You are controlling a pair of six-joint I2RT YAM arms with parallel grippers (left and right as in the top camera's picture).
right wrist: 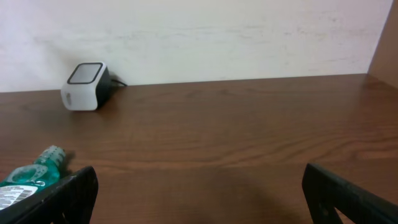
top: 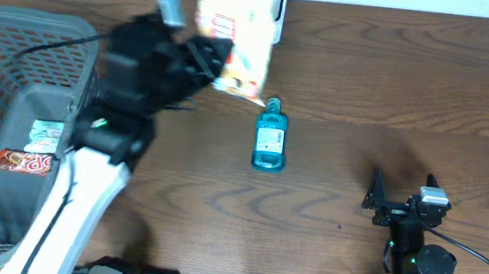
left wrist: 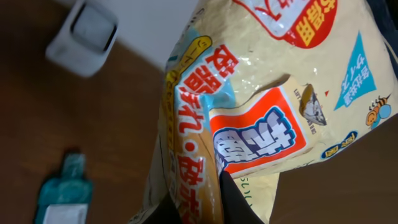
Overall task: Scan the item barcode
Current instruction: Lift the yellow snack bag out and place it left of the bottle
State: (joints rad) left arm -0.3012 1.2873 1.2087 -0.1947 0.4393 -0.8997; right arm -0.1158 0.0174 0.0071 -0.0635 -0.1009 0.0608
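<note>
scene: tabletop, two arms, one item lifted
task item: yellow snack bag, in the air at 12 o'clock of the overhead view, hanging over the scanner
left fingers: clenched on the bag's bottom edge, with the printed front facing the wrist camera
right fingers: released and spread wide, grasping nothing, parked at 3 o'clock of the overhead view
scanner: small white box with a dark window, at the back wall; in the left wrist view it sits at 10 o'clock from the bag, apart from it
barcode: not seen in any view, probably on the bag's other face
step (judged): swinging the bag over to lay it on the table; no sign of a read yet
do it well: when scanning later, roll the wrist so the barcode panel squarely faces the window, bring it near without touching, then pause
do it well 2: the film looks crinkled and glossy, so for the scan pull it flat and tilt it slightly to avoid glare
grip note: pinch away from the code so the fingers don't cover it
risk: the floppy bag may fold or slip from an edge pinch
other: blue bottle lies flat at 6 o'clock from the bag; grey basket at 9 o'clock holds more packets
</note>
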